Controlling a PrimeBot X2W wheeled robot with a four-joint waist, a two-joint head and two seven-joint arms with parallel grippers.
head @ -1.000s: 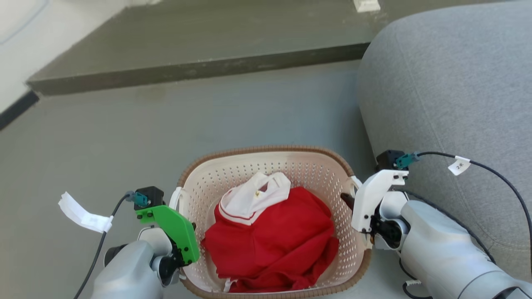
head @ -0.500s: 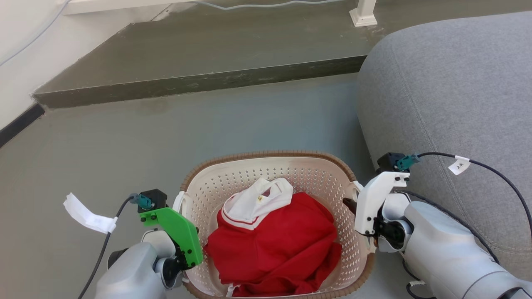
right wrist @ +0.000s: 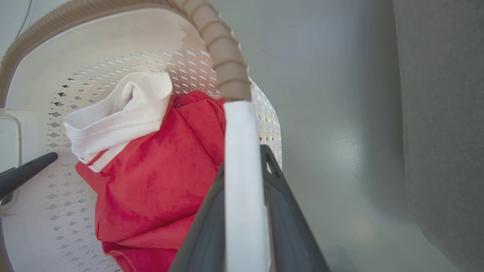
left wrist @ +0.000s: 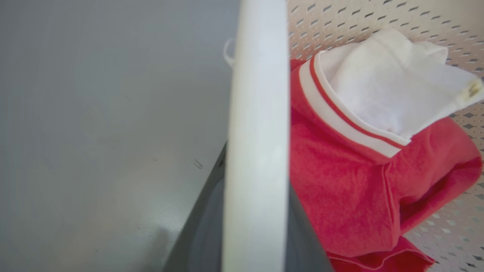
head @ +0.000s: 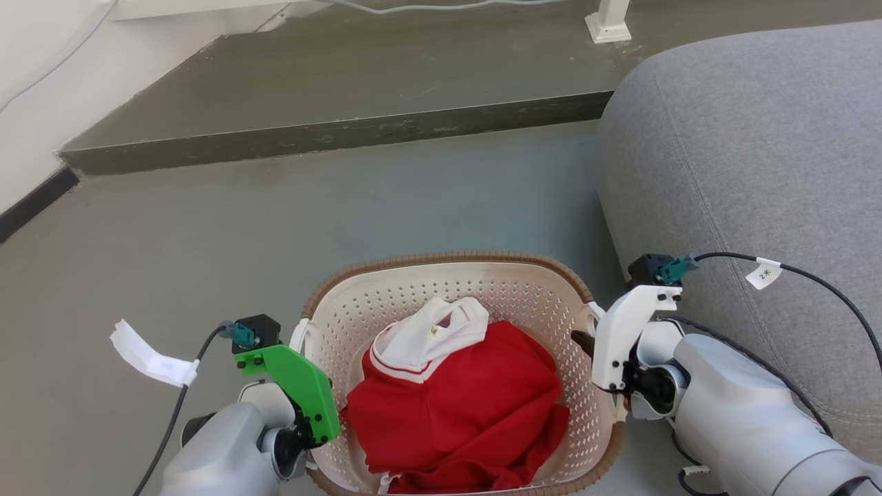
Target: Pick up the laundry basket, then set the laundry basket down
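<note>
The laundry basket (head: 441,259), cream perforated plastic with a brown woven-look rim, sits low in the middle of the head view between my two arms. Inside lies a red garment (head: 462,406) with a white collar (head: 431,331). Under its green mount, my left gripper (head: 308,386) is shut on the basket's left handle (left wrist: 257,113), a white bar running between the dark fingers (left wrist: 204,230). My right gripper (head: 582,341) is shut on the right handle (right wrist: 244,181), just below the brown rim (right wrist: 227,64). Whether the basket is off the floor I cannot tell.
A large grey sofa (head: 744,172) stands close on the right, almost touching my right arm. A raised dark step (head: 331,131) crosses the floor ahead, with a white post base (head: 610,24) on it. A white wall (head: 27,103) rises at far left. Grey floor (head: 207,241) lies between.
The whole head picture has shifted down a little, showing more of the step and the post base, so the camera moved. Both grippers keep the same hold on the basket's handles.
</note>
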